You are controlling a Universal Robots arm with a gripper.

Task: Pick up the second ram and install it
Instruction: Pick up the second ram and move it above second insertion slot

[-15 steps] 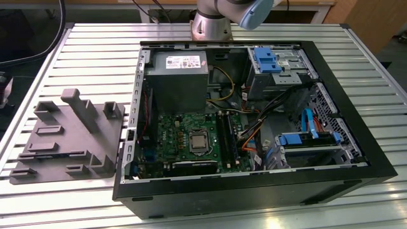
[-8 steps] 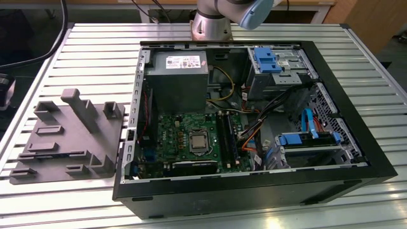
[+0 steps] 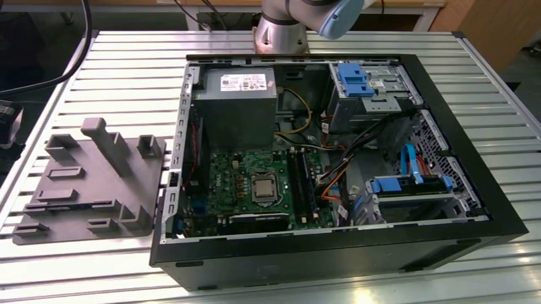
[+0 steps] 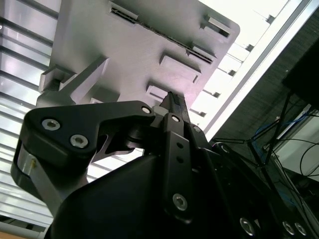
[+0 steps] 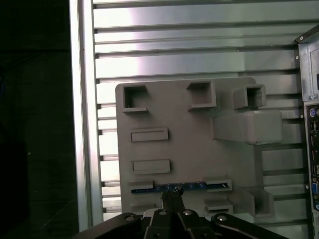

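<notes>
The gripper (image 5: 172, 195) hangs over a grey plastic tray (image 5: 189, 149). Its two slim fingers (image 5: 167, 199) are pressed together and hold nothing. In the first wrist view their tips overlap the near long edge of the stick of memory (image 5: 169, 187). How far above it they are I cannot tell. In the second wrist view the gripper (image 4: 172, 98) shows from the side, and the tray (image 4: 99, 35) lies well beyond it.

The stick stands on its long edge in a slot of the tray, with each end held between a pair of small blocks. It shows as a thin blue and dark strip.

In the exterior view the tray (image 3: 85, 190) lies flat on a ribbed metal table (image 3: 127, 63), with the stick (image 3: 75, 204) as a thin dark line toward the tray's six o'clock side. The tray sits at nine o'clock from an open computer case (image 3: 338, 253), just beside it.

Inside the case, the circuit board (image 3: 232, 183) is at seven o'clock, with the long black sockets (image 3: 301, 183) along its three o'clock side. The grey power box (image 3: 237, 107) is at eleven o'clock. Blue drive brackets are at one o'clock (image 3: 353, 79) and four o'clock (image 3: 397, 185). The arm's base (image 3: 283, 31) stands at twelve o'clock, beyond the case.
</notes>
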